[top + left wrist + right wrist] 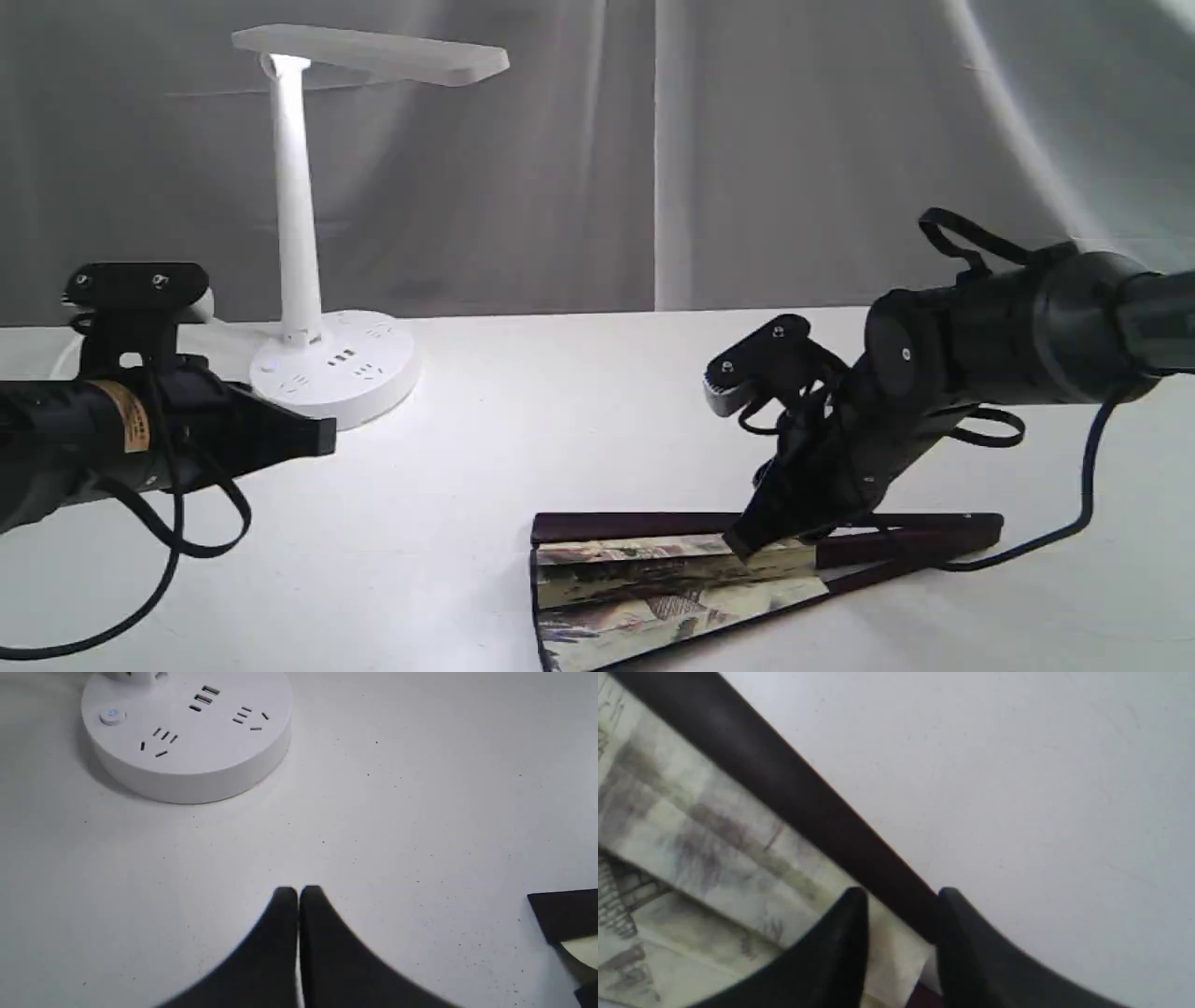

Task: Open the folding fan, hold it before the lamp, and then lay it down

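The folding fan [653, 583] lies on the white table at the front, spread only a few pleats wide, its painted cream paper between dark maroon guards. My right gripper [738, 546] reaches down onto its far guard. In the right wrist view the black fingers [850, 933] have mostly cream paper in the gap between them, and that dark guard slants down to the right finger. The white lamp [294, 205] stands at the back left, lit. My left gripper [322, 437] hovers near the lamp's round base [187, 737], shut and empty [298, 891]. A corner of the fan [565, 914] shows in the left wrist view.
A grey curtain hangs behind the table [579, 411]. Black cables loop under both arms, and the right arm's cable [1055, 532] trails on the table beside the fan's pivot end. The lamp's base carries sockets and a small button [111, 716].
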